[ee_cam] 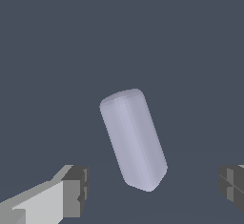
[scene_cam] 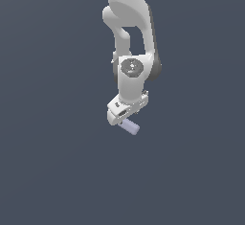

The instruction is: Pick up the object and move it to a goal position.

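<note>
Now my hand [ee_cam: 151,189] is spread wide, holding nothing. I see the little cylinder [ee_cam: 134,138] lying tilted between its two fingers [ee_cam: 76,189], touching neither, just under the arm [scene_cam: 129,37].

A plain dark slate-grey surface [scene_cam: 52,171] is being shown throughout. A small pale lavender-grey cylinder [scene_cam: 129,127] is resting on it, lying slightly at 5 o'clock from centre.
</note>
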{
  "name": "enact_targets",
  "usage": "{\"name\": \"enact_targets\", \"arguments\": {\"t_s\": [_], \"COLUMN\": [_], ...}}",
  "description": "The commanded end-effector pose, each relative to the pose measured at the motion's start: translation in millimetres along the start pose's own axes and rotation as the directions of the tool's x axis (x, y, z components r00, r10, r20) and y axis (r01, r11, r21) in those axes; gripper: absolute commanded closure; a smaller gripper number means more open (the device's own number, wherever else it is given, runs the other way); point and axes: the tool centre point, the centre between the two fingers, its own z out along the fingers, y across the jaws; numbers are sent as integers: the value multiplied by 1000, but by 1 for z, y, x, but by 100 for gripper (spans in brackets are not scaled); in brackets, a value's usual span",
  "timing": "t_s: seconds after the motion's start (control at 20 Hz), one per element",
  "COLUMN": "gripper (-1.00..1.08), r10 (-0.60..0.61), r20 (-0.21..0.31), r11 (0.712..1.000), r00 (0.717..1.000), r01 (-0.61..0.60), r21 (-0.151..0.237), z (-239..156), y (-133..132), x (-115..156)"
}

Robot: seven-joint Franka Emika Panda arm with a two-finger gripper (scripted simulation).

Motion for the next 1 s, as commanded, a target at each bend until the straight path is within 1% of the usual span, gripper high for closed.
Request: {"name": "enact_targets", "arguments": {"t_s": [0.0, 0.25, 0.5, 0.75, 0.95], "gripper": [-92, -92, -92, -92, -92], "r10": [-76, -194, -274, -314, -316], "r20": [-2, -5, -7, -9, -9], "r11": [997, 981, 962, 949, 949], "r00": [997, 981, 962, 949, 949], "r01": [76, 194, 273, 314, 316], "r21": [-2, -6, -8, -9, -9], "z": [7, 19, 26, 30, 30], "y": [-1, -3, -4, -5, -5], "x": [0, 1, 1, 1, 1]}}
